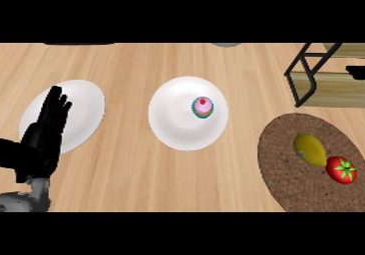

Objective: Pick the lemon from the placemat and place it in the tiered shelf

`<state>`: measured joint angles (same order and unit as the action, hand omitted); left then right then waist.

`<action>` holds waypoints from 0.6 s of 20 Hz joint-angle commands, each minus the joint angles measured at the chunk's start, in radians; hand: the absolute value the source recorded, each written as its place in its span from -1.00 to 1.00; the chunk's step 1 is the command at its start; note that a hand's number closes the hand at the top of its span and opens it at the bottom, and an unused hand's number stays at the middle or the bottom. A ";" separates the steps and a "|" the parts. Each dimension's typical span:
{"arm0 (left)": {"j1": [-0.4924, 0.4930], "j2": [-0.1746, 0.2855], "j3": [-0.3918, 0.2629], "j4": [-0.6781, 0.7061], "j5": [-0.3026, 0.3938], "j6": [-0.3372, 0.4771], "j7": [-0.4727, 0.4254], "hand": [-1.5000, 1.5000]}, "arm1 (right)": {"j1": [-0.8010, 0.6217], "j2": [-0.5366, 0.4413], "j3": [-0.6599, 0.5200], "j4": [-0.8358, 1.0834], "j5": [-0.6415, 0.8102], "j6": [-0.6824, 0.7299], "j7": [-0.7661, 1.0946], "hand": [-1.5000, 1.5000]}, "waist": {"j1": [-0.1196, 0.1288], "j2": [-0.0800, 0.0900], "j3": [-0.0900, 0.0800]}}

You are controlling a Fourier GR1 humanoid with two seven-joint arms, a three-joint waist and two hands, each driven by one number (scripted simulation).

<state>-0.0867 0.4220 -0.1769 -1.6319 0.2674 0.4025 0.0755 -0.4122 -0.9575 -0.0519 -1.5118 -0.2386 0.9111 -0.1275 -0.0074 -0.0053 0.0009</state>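
My left hand [44, 133] stands at the left of the scene, fingers straight, close together and pointing to the far side. It is open and holds nothing. Its grey forearm [25, 200] comes in from the near left corner. The fingertips lie over the left part of a white plate [86, 107], which is otherwise bare.

To the right of that plate, near the middle of the wooden counter [134, 174], sits a second white plate [174, 124]. On it, a little right of its centre, stands a small cupcake [202, 107] with pink icing and a red dot on top.

Further right and nearer lies a round, dark brown woven placemat [284, 149], cut off by the near edge of the view. The lemon [309, 149] is on it, well apart from my left hand. It lies on its side, its long axis running from far left to near right. A red tomato [341, 169] with a green stem sits at its near right end, touching it or almost so.

The tiered shelf [307, 74] is in the far right corner, beyond the placemat. It has a dark frame and pale wooden boards, and no fruit shows on them.

At the right edge, against the shelf, there is a small black shape [360, 72]. It may be my right hand, but I cannot tell, nor how it is held.
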 commanded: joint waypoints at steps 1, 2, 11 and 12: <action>0.026 0.005 -0.006 -0.045 0.001 -0.005 0.025 0.00 | 0.023 -0.017 0.049 -0.175 0.214 -0.059 0.003 -1.00 | 0.007 -0.001 0.001; 0.001 -0.006 0.012 0.030 -0.008 -0.006 -0.015 0.00 | 0.039 -0.030 0.055 -0.201 0.255 -0.060 -0.001 -1.00 | -0.005 0.003 0.000; 0.005 -0.014 0.039 -0.038 -0.019 -0.037 0.045 0.00 | 0.173 0.080 0.130 -0.289 0.570 -0.210 0.020 -1.00 | 0.009 0.005 0.000; 0.007 -0.011 0.032 -0.040 -0.022 -0.050 0.034 0.00 | 0.190 0.093 0.175 -0.275 0.649 -0.253 0.010 -1.00 | 0.012 0.006 0.000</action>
<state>-0.0701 0.4074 -0.1539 -1.6562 0.2430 0.3745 0.0859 -0.2516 -0.8903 0.0691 -1.7792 0.2492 0.7262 -0.1059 -0.0007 -0.0011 0.0003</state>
